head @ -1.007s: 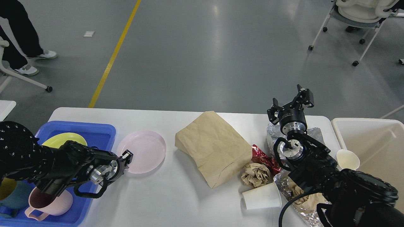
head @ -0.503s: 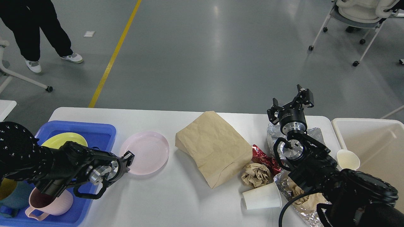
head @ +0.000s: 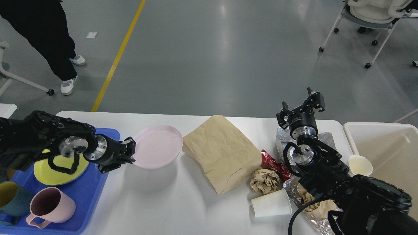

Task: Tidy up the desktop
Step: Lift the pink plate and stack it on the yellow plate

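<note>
The white desktop (head: 169,202) spans the lower view. My left gripper (head: 130,150) is shut on the left rim of a pink plate (head: 158,146) and holds it lifted above the desktop, right of the blue tray (head: 88,192). My right gripper (head: 302,106) is open and empty, raised above the far right of the desktop over crumpled foil (head: 323,138). On the desktop lie a brown paper bag (head: 222,151), a red wrapper (head: 272,163), a crumpled brown paper ball (head: 265,180) and a white paper cup (head: 271,204) on its side.
The blue tray holds a yellow plate (head: 55,164), a pink mug (head: 50,207) and a teal mug (head: 9,195). A cream bin (head: 388,153) stands at the right with a white paper cup (head: 359,164) on its rim. A person's legs (head: 49,29) stand on the floor at far left. A wheeled chair (head: 369,19) is at far right.
My left gripper has lifted the pink plate off the desktop and the arm has swung up and back. The person on the left has stepped closer. The right arm has not moved.
</note>
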